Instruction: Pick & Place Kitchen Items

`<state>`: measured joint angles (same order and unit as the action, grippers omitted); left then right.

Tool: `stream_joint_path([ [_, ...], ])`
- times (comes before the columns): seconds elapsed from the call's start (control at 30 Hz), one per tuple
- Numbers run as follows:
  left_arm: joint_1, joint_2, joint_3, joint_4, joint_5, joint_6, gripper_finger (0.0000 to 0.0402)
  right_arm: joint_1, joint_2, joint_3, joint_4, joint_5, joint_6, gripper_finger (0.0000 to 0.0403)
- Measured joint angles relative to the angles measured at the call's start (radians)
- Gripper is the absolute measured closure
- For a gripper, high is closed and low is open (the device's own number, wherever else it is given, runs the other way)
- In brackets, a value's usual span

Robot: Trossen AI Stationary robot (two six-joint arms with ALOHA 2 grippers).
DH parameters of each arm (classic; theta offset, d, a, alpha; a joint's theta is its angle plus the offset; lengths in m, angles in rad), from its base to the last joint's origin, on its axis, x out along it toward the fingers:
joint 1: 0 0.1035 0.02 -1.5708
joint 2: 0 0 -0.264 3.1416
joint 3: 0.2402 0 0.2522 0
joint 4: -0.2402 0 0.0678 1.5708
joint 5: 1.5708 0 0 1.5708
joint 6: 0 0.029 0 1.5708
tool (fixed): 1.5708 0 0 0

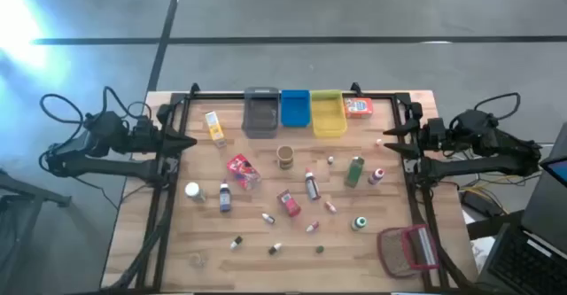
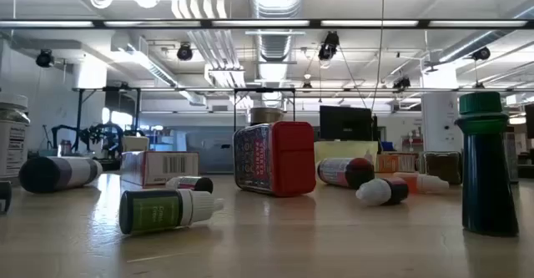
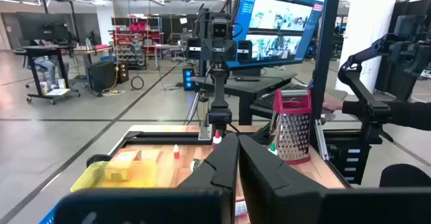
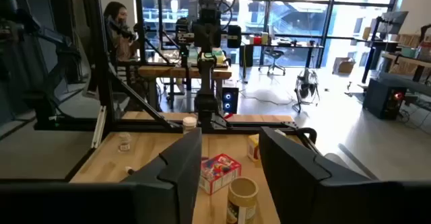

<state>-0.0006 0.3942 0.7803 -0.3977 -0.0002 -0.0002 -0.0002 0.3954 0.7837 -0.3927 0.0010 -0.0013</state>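
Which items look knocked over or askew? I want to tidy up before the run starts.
Several small bottles lie on their sides: a green-labelled dropper bottle nearest the low camera and a red-capped one behind it. The red packet sits skewed mid-table. The green bottle stands upright. Nothing looks spilled or broken.

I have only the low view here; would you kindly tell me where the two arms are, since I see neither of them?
Observer: Both are at the table's sides. The left claw is at the left edge and the right claw at the right edge, neither over the items.
Operator: Thank you. Are they open?
Observer: The left claw is shut. The right claw stands open, holding nothing.
Operator: And where are the bins?
Observer: The grey bin, blue bin and yellow bin sit side by side at one long edge, with an orange box beside the yellow bin.
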Motion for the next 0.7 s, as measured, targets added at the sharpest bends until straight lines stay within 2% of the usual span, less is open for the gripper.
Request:
stream_joint_path([
  [0.7, 0.0, 0.0, 0.0, 0.0, 0.0, 0.0, 0.0383, 0.0, 0.0, 0.0, 0.0, 0.0, -0.002, 0.0329],
])
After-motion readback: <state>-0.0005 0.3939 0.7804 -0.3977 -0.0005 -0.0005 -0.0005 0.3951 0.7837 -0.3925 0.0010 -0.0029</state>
